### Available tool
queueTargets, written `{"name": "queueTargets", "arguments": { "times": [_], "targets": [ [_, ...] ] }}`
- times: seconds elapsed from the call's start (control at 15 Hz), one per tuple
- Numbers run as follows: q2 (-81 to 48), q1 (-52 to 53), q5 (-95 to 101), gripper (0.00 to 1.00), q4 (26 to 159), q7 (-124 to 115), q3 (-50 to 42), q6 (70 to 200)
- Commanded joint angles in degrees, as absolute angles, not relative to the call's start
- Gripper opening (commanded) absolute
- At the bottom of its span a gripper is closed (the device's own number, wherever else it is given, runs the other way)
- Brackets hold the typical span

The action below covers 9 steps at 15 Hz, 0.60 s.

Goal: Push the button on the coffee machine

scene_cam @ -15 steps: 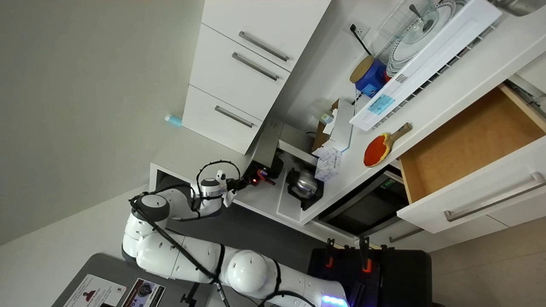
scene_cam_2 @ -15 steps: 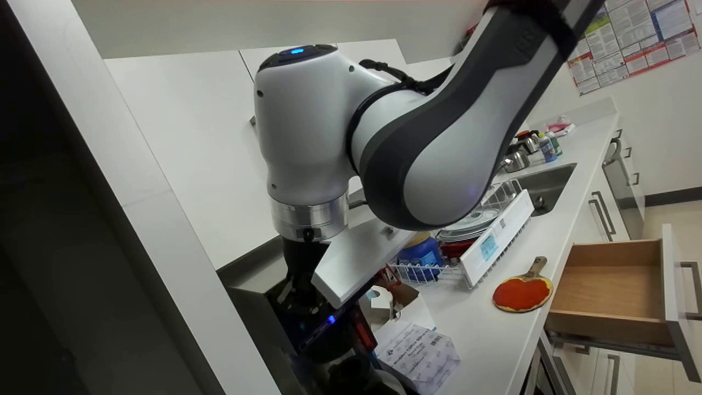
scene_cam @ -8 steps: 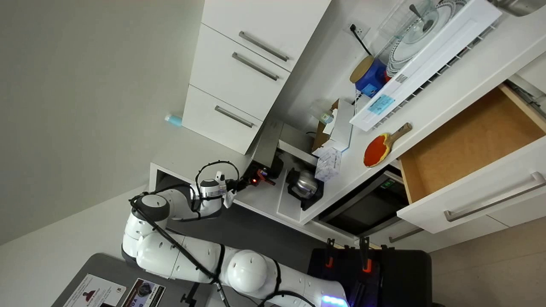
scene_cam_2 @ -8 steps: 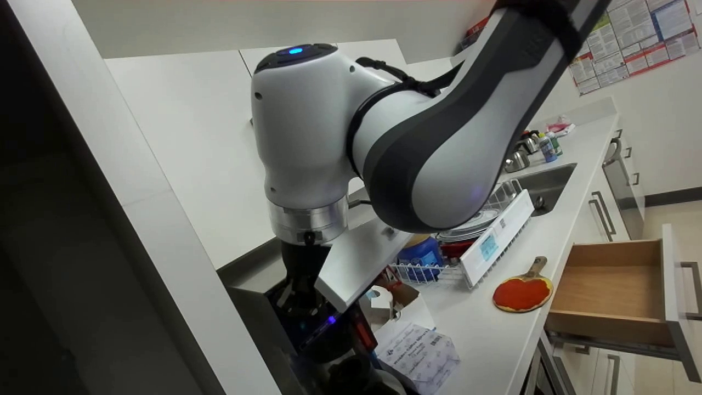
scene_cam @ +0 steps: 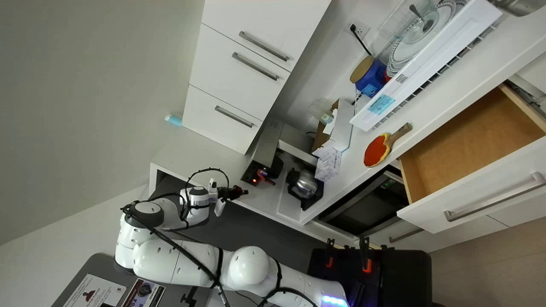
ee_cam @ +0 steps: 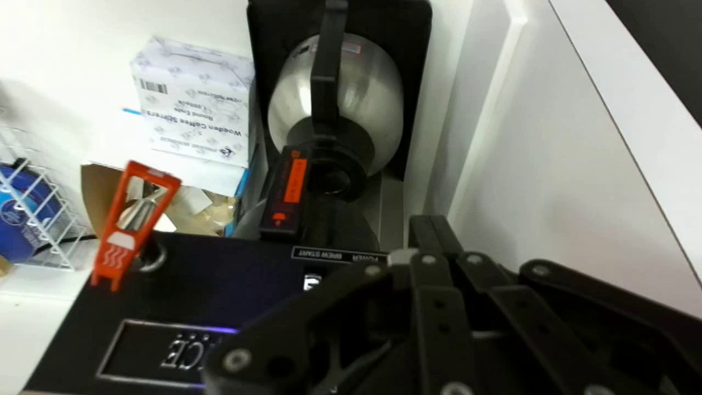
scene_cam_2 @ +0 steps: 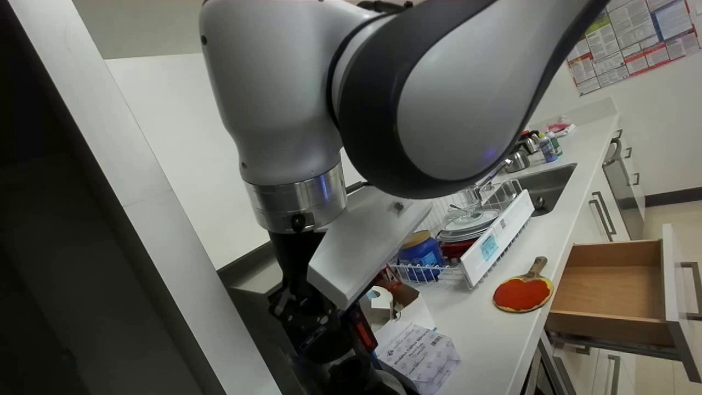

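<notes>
Yep, kitchen for sure
Flat white cabinets (scene_cam: 239,83) with grey bar handles (scene_cam: 255,66), a rectangular steel sink (scene_cam_2: 551,184) in a long white countertop (scene_cam_2: 477,340), stacked round white plates (scene_cam_2: 465,235), plus a boxy black coffee machine (ee_cam: 219,285).

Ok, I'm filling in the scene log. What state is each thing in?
Gripper: shut
Coffee machine: red light on
Steel pot: upright
Drawer: pulled open
Oven: door closed, display lit
Carton: open
Stirrer box: closed
Upper cabinet doors: closed
Blue jar: lid on
Plug: in its outlet
</notes>
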<state>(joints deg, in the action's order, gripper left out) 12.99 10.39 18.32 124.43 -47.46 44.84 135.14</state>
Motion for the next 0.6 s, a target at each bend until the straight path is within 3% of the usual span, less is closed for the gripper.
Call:
{"name": "queueTargets", "arguments": {
  "times": [0.0,0.53],
  "targets": [
    [17.05,12.94,16.64,0.0,124.57,-46.44,42.69,128.43],
    [18.37,14.37,16.93,0.0,124.09,-46.21,41.43,125.33]
  ]
}}
